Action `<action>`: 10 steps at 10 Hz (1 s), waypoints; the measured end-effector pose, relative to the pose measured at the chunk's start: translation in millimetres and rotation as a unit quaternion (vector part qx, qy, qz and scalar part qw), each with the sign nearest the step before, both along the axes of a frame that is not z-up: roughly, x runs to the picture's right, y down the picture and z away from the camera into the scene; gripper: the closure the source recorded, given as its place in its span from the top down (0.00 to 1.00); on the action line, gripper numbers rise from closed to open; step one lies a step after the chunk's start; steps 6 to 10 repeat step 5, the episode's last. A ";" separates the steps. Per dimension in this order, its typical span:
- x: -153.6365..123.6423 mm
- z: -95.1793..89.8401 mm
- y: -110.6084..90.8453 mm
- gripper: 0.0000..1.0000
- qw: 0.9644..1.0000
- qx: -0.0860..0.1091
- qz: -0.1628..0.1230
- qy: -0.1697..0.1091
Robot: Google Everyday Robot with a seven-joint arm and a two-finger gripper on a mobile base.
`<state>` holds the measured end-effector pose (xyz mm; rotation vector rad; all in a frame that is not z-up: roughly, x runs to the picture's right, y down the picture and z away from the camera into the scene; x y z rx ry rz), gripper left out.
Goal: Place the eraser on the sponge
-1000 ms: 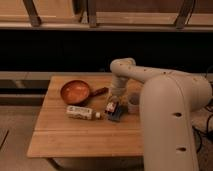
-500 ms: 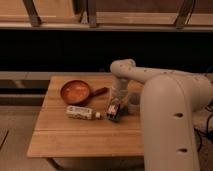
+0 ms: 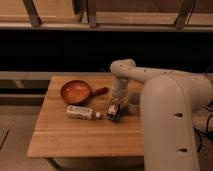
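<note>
My gripper (image 3: 116,102) hangs over the right middle of the wooden table (image 3: 85,137), at the end of the pale arm that reaches in from the right. Directly under it is the eraser (image 3: 113,108), a small dark block with pale and reddish marks. The eraser lies at the gripper's tip, over the sponge (image 3: 114,118), a flat blue-grey pad of which only the near end shows. Whether the eraser rests on the sponge or is still held I cannot tell.
A round orange-brown pan (image 3: 75,91) with a red handle (image 3: 99,91) sits at the back left. A white-labelled bottle (image 3: 82,112) lies on its side just left of the sponge. A pale cup (image 3: 134,100) stands right of the gripper, partly behind the arm.
</note>
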<state>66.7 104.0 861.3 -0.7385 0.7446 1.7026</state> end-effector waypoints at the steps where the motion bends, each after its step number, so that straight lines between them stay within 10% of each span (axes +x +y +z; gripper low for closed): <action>1: 0.0 0.0 0.0 0.70 1.000 0.000 0.000 0.000; 10: -0.2 0.0 0.0 0.80 1.000 0.000 0.000 0.000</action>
